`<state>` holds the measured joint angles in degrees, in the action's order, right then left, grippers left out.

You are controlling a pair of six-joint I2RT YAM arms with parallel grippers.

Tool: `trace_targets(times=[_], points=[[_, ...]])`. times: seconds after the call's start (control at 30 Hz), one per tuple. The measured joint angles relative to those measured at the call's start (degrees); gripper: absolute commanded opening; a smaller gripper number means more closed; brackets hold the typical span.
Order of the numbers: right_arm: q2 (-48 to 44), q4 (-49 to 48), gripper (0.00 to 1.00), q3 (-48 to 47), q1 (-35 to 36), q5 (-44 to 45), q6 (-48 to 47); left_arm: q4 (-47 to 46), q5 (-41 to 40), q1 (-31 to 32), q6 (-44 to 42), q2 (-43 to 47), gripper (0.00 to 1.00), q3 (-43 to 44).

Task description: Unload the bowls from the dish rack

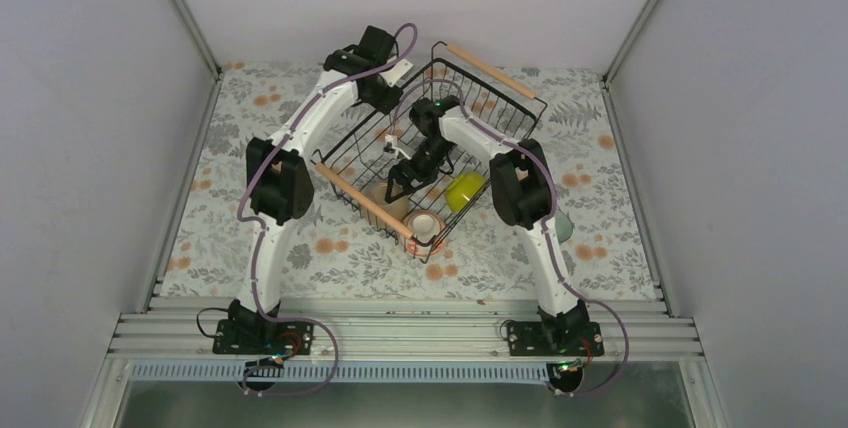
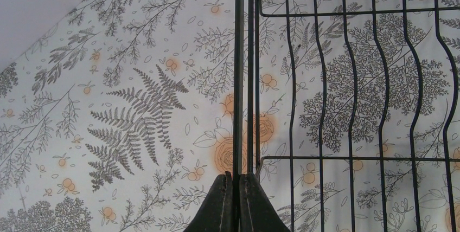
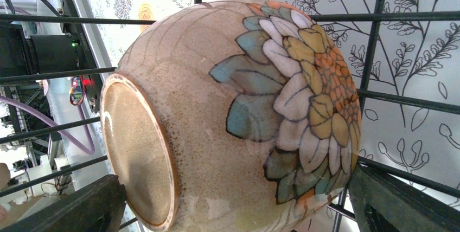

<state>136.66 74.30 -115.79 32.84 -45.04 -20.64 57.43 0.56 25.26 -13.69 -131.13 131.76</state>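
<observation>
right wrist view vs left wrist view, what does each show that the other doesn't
Only the right wrist: a flower-painted bowl between the fingers of the open right claw. Only the left wrist: the left claw shut on a wire of the rack. Both: black rack wires over the floral cloth.

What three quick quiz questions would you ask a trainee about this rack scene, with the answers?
1. True or false: the left pincer is shut on a wire of the rack.
2. The right pincer, flanking the flowered bowl, is: A open, B shut, C hidden.
3. Is the mint bowl inside or outside the rack?
Key: 1 true; 2 A; 3 outside.
</observation>
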Motion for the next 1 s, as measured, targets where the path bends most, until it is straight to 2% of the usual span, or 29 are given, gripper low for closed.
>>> trace_targets(times=[0.6, 1.0], points=[[-1.7, -1.2, 1.00, 2.5, 0.1, -1.2, 0.8, 0.1, -0.3, 0.3, -0.1, 0.0, 0.02, 0.0], [-6.1, -1.4, 1.00, 2.7, 0.8, -1.6, 2.3, 0.2, -0.5, 0.5, -0.2, 0.0, 0.02, 0.0]])
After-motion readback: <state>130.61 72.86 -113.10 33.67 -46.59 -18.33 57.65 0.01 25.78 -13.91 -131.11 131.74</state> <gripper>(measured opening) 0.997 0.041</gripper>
